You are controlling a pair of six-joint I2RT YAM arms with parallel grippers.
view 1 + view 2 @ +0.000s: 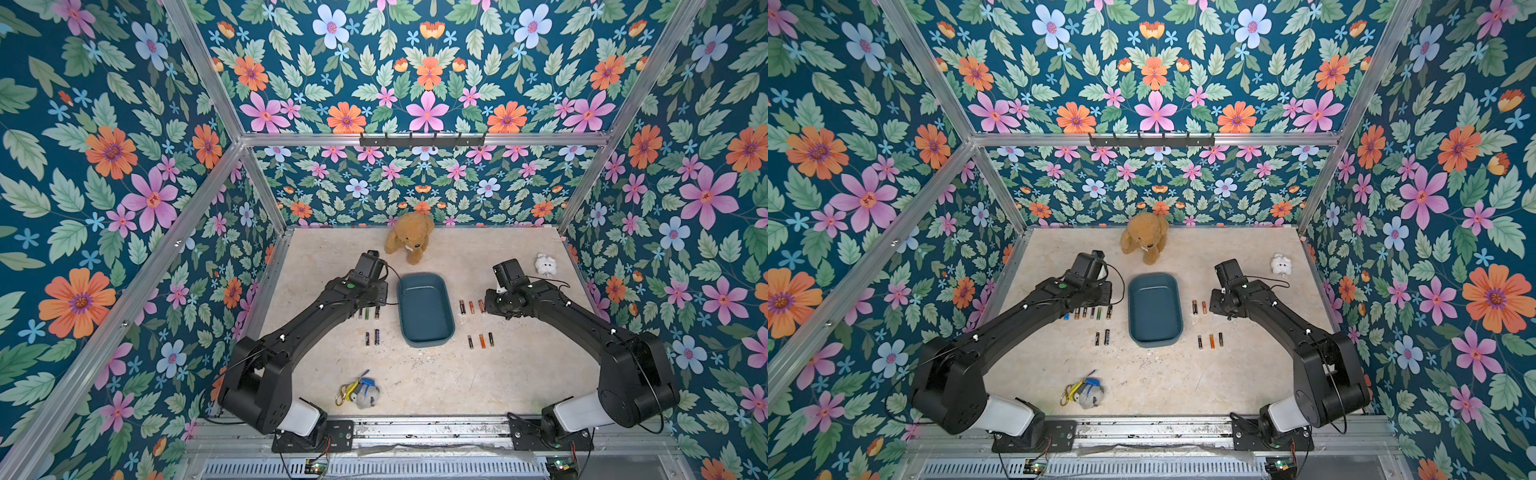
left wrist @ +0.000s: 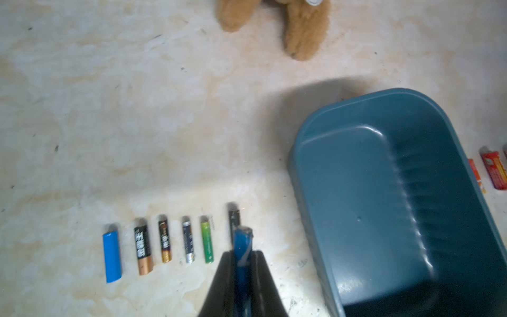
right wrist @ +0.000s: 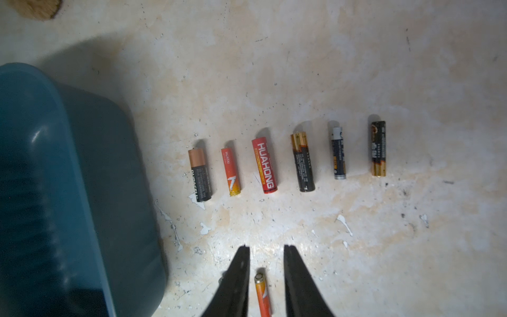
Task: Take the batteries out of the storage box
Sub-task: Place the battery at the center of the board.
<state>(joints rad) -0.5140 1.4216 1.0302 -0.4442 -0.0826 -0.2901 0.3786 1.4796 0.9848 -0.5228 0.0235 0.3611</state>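
Looking down from overhead, both top views put the storage box (image 1: 424,311) mid-frame on the worktop (image 1: 436,386), with nothing in it, and the batteries (image 1: 1107,337) lying on the worktop either side. Left of the box, the left arm (image 1: 299,328) covers part of a row. Only the left wrist camera shows all six side by side, from a pale blue cell (image 2: 112,254) farthest from the box, past a green one (image 2: 207,241), to a black one (image 2: 233,219) nearest it. That camera alone shows the left fingers (image 2: 260,277) pinched tight on a blue battery (image 2: 244,238), its tip poking out past them. Right of the box, the top views lose most of the upper row under the right arm (image 1: 582,328). The right wrist camera shows six, starting with a black-and-copper cell (image 3: 200,175) just beside the box wall. There the right fingers (image 3: 238,274) stand apart, gripping nothing, with an orange battery (image 3: 262,293) lying between them and a gap on each side.

Bare worktop lies open in the lower middle of the frame, between the box and the keychain bundle (image 1: 359,392). A teddy bear (image 1: 409,243) sits behind the box at the far edge, and a small white toy (image 1: 545,264) sits at upper right.

Both arms reach in from the bottom rail (image 1: 415,428), elbows splayed outward, wrists bent down beside the box.
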